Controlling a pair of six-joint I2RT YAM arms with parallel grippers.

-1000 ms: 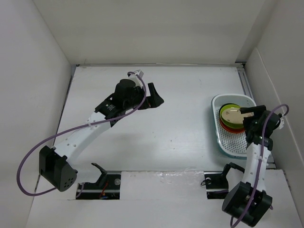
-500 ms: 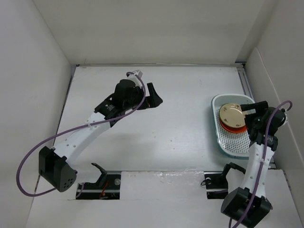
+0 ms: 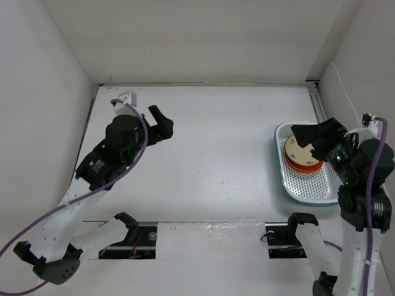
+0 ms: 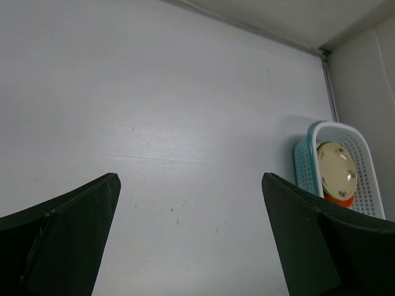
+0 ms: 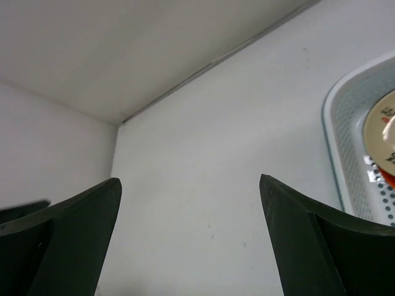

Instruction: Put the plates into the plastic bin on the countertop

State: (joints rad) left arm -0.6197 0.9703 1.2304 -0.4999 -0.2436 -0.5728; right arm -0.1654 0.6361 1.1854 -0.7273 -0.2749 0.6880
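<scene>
Plates [image 3: 300, 151] stacked inside plastic bin [image 3: 307, 183] | none visible on tabletop [image 3: 216, 142] | both jaws spread wide, empty | task looks finished

Left gripper [image 3: 162, 126] fingers [image 4: 74, 237] spread; right gripper [image 3: 308, 137] likewise.

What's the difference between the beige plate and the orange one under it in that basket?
The beige plate is pale with small brownish markings; the orange plate is one plain bright colour. The beige plate lies on top with most of its face showing, while the orange plate sits beneath it, with only a crescent of its rim visible. Both are round and rest inside the plastic bin.
</scene>
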